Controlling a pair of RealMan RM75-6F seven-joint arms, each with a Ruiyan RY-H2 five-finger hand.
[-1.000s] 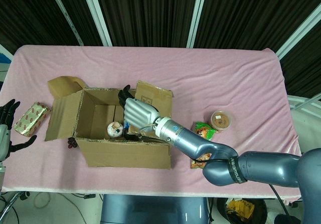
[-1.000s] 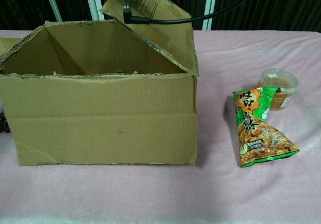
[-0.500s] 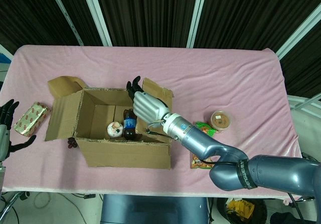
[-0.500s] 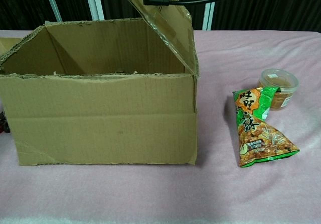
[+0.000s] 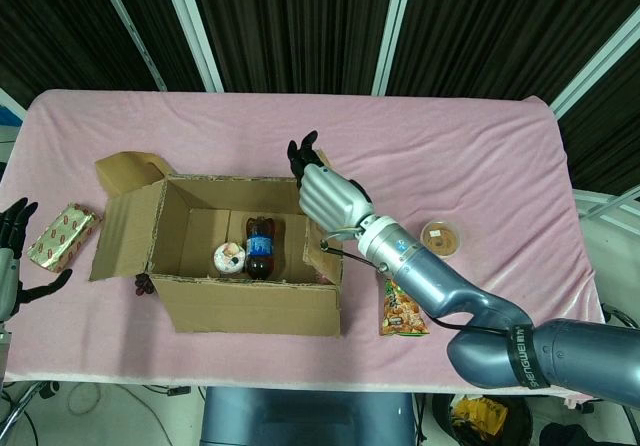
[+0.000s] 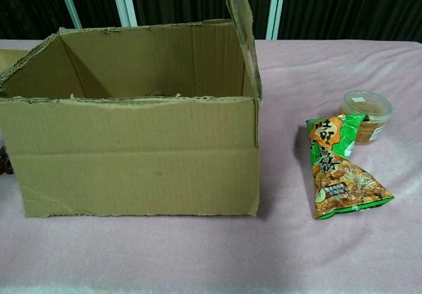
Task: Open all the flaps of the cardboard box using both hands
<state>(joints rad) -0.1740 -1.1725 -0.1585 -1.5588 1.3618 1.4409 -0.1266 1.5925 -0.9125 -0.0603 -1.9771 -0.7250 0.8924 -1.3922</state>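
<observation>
- The open brown cardboard box (image 5: pixel 245 256) sits left of centre on the pink-covered table (image 5: pixel 470 156).
- The right robot hand (image 5: pixel 325 191) is at the box's right edge, fingers extended against the upright right flap (image 6: pixel 241 17), gripping nothing.
- The left robot hand (image 5: pixel 15 251) hovers at the frame's left edge, well apart from the box, fingers spread and empty.
- A dark cola bottle (image 5: pixel 260 246) lies inside the box.

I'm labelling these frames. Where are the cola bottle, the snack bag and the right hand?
cola bottle (image 5: pixel 261 246), head view, on its blue label.
snack bag (image 6: pixel 339 178), chest view, middle of the bag's front.
right hand (image 5: pixel 328 194), head view, back of the hand.
</observation>
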